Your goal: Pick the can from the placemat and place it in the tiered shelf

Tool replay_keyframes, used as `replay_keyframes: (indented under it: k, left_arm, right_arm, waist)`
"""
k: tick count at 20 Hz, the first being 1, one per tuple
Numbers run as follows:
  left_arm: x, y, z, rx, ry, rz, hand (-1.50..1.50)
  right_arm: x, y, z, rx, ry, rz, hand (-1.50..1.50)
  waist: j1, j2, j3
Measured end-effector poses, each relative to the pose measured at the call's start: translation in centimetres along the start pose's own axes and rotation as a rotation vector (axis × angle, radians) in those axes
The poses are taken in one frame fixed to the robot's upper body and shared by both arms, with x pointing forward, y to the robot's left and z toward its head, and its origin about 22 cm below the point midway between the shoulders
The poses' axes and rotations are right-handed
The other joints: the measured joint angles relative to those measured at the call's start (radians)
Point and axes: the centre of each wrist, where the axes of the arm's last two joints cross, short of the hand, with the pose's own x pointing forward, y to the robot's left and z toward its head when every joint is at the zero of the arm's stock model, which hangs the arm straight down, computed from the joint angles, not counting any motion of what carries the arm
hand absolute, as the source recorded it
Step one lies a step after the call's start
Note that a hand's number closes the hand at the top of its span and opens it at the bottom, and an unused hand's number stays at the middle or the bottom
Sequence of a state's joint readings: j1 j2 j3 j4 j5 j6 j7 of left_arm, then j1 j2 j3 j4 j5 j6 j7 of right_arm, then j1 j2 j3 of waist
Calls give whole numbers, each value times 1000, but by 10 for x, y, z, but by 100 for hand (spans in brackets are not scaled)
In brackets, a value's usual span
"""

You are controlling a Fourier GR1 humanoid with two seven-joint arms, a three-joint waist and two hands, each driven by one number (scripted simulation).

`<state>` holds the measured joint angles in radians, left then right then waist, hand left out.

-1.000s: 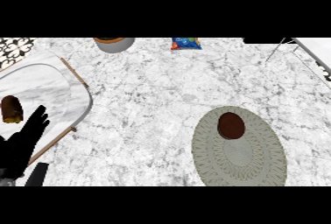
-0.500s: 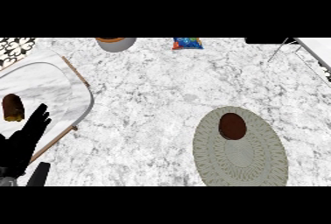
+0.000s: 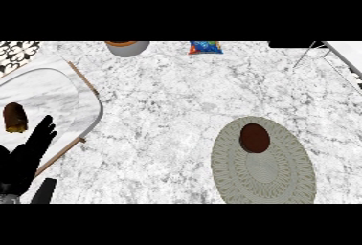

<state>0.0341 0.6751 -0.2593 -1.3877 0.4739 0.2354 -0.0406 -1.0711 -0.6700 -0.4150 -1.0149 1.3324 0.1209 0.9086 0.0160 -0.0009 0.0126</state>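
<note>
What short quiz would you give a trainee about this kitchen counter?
1. True or false: the can stands on the round placemat.
2. Multiple choice: the one robot hand in view is A) the left, B) the right.
3. Fill the gap: that hand's fingers are ___ and hold nothing.

Key: 1 true; 2 A; 3 open.

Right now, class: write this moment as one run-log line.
pick: not yet done | can: upright on placemat | left hand: open, resting lower left | right hand: not in view
</note>
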Motion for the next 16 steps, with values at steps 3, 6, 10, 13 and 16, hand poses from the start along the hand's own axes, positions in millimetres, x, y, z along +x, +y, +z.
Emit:
replay_keyframes:
  k: [3, 6, 10, 13, 16]
  left_arm:
    - [1, 0, 1, 1, 1, 5, 0]
    - [1, 2, 1, -2, -7, 13, 0]
    - [1, -1, 1, 0, -7, 5, 0]
    - [0, 5, 0, 2, -5, 15, 0]
    - [0, 5, 0, 2, 0, 19, 0]
  right_arm:
    - [-12, 8, -17, 10, 30, -29, 150]
    - [-26, 22, -32, 20, 54, -25, 150]
    - [-43, 38, -41, -12, 139, -60, -150]
    - [-51, 45, -50, 2, 145, -14, -150]
    - [-59, 55, -53, 8, 124, 8, -150]
  waist:
    - [2, 1, -2]
    - [2, 2, -3]
    - [1, 1, -2]
    - [2, 2, -3]
    - [2, 2, -3]
